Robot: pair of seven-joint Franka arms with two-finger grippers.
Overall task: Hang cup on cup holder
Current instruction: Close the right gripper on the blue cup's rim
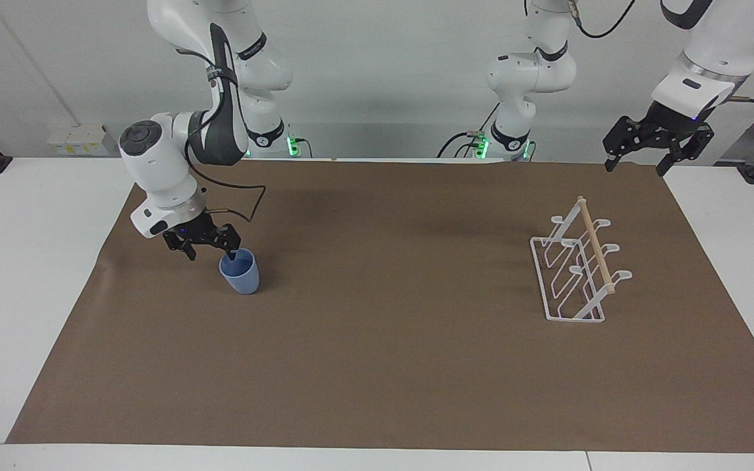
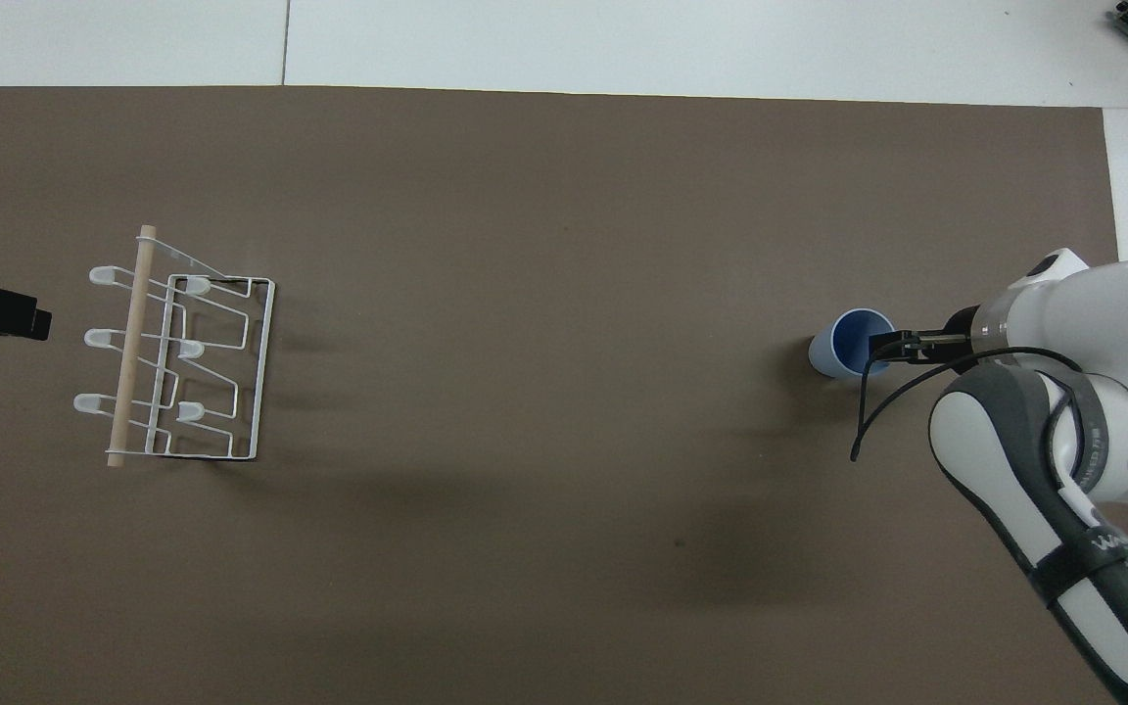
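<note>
a robotics lab: two white arms [image 1: 174,157] bolted behind a paper-covered white table [image 1: 36,275]

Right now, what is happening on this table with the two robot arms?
The right gripper is open at the rim of the small light-blue plastic cup, one finger dipping into its mouth; it has not closed on it. The cup stands upright on the brown mat, toward the right arm's end of the table. The white wire cup holder with a wooden dowel stands toward the left arm's end, nothing hanging on it. The left gripper waits, open, raised over the mat's corner.
</note>
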